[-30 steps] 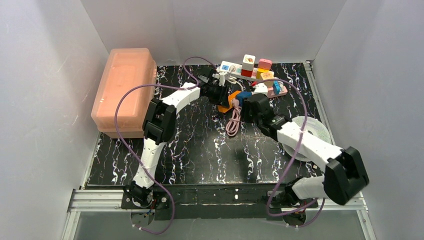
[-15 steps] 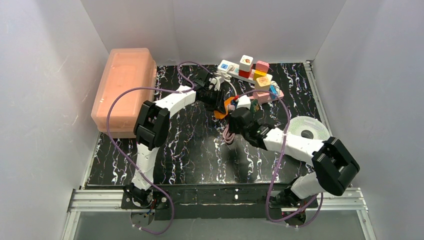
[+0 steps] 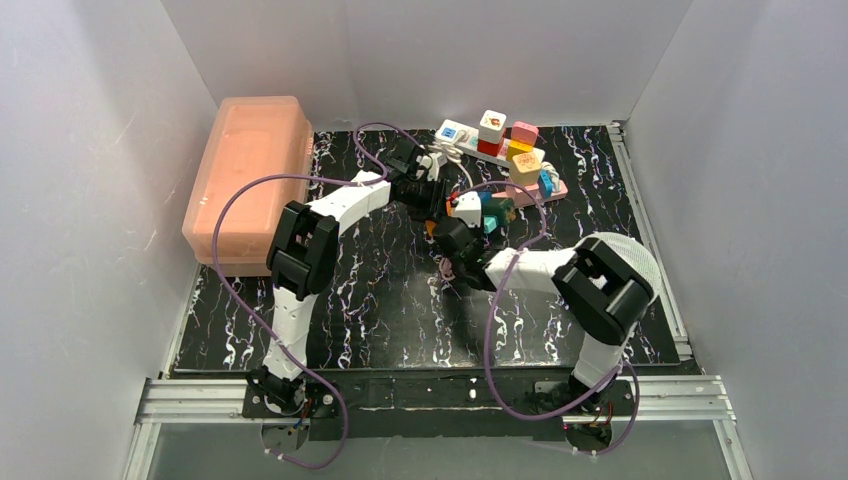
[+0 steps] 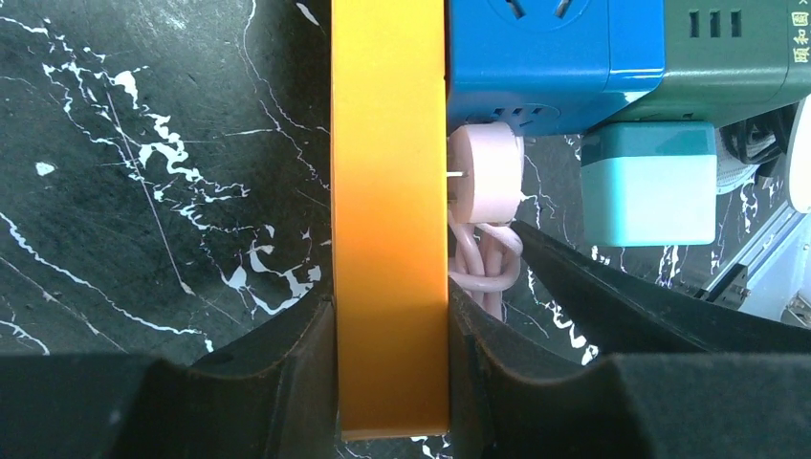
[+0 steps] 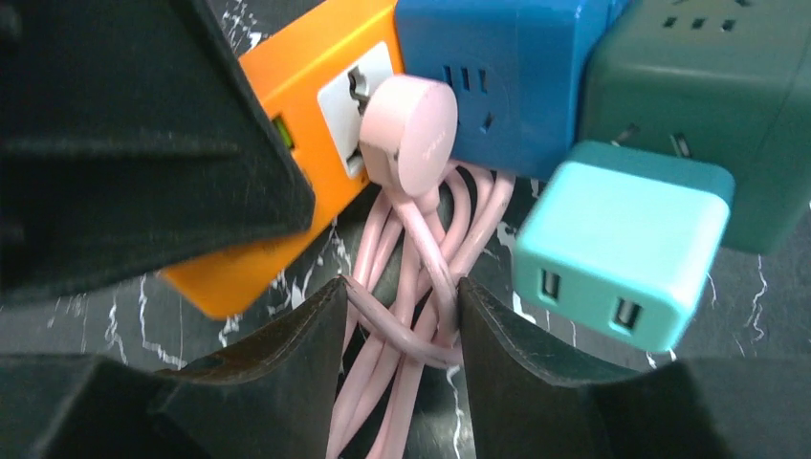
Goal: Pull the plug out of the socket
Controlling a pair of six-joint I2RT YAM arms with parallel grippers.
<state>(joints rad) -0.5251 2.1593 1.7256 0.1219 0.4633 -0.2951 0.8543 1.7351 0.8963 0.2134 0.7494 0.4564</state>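
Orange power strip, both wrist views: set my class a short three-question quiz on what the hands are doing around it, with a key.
1. True or false: the left hand clamps the orange power strip across its width.
2. What lies between the right hand's fingers? A. a pink cable bundle B. a screwdriver C. nothing at all
3. Fill in: the round plug at the strip's white outlet is coloured ____.
Key: 1 true; 2 A; 3 pink.
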